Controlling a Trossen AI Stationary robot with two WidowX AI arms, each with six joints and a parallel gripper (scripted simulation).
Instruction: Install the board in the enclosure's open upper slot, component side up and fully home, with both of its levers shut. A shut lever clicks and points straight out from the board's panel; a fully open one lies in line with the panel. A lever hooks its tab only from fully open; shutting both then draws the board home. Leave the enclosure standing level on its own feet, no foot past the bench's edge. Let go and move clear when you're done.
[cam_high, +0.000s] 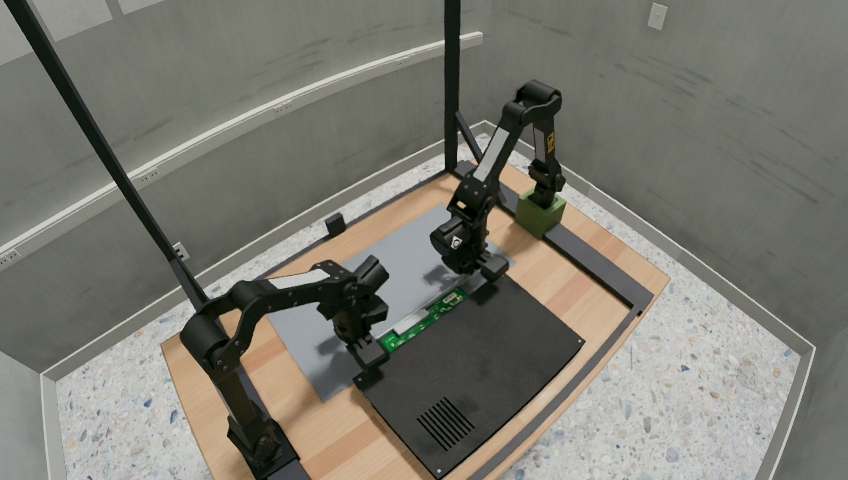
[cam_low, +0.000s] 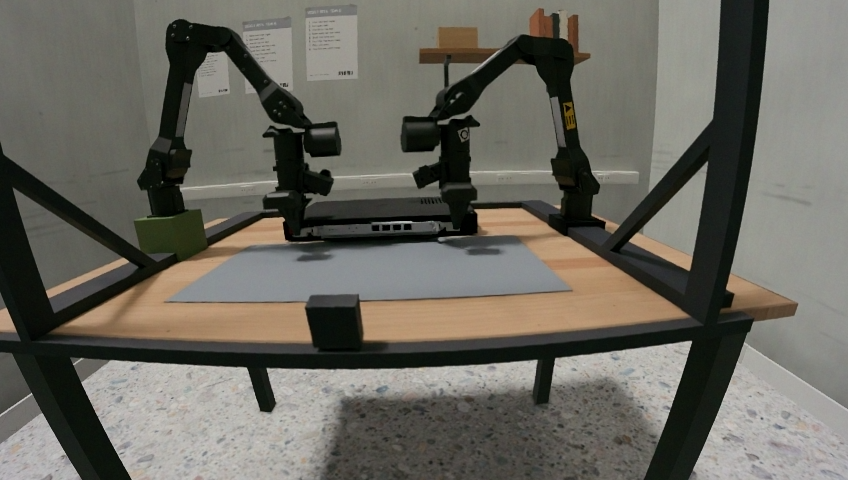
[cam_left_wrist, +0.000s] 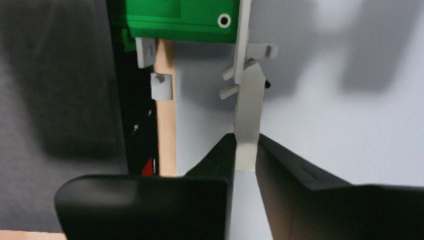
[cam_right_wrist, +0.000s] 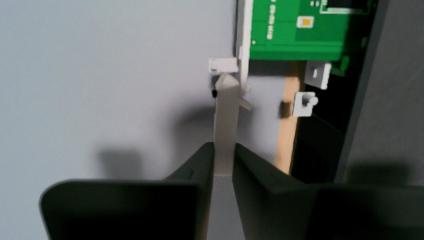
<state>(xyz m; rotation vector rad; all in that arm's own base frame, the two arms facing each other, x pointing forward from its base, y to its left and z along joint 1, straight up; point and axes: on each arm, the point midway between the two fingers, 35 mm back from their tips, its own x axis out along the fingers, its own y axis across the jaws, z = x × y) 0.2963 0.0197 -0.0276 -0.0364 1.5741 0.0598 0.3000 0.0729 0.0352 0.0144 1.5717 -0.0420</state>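
The top view shows the board (cam_high: 450, 302) (cam_left_wrist: 185, 20) (cam_right_wrist: 295, 35) partly inside the upper slot of the enclosure (cam_high: 470, 368) (cam_low: 380, 209) (cam_left_wrist: 55, 90) (cam_right_wrist: 395, 100), its green component side up. A strip of it is left exposed between the left gripper (cam_high: 489, 278) (cam_low: 293, 233) (cam_left_wrist: 246, 136) and the right gripper (cam_high: 370, 359) (cam_low: 457, 227) (cam_right_wrist: 221, 150), along the enclosure's mat-facing edge.

In the left wrist view, the left gripper is closed on the free end of a pale lever (cam_left_wrist: 248, 115). The board's corner is seen ahead of the fingertips, apart from them, with the enclosure to its left. In the right wrist view, a second lever (cam_right_wrist: 226, 117) is likewise pinched by the right gripper; the board is placed ahead of the tips and to the right, also apart from them.

Both levers are held roughly in line with the panel (cam_low: 351, 228) (cam_left_wrist: 242, 40) (cam_right_wrist: 244, 40), not pointing straight out. A gap is seen between the panel and the enclosure's small metal tabs (cam_left_wrist: 161, 87) (cam_right_wrist: 302, 104), so the board is not fully home. The enclosure is rested on the wooden bench (cam_high: 333, 428) (cam_low: 595, 261), beside the grey mat (cam_high: 410, 261) (cam_low: 368, 273) (cam_left_wrist: 350, 140) (cam_right_wrist: 100, 100); its feet cannot be made out.
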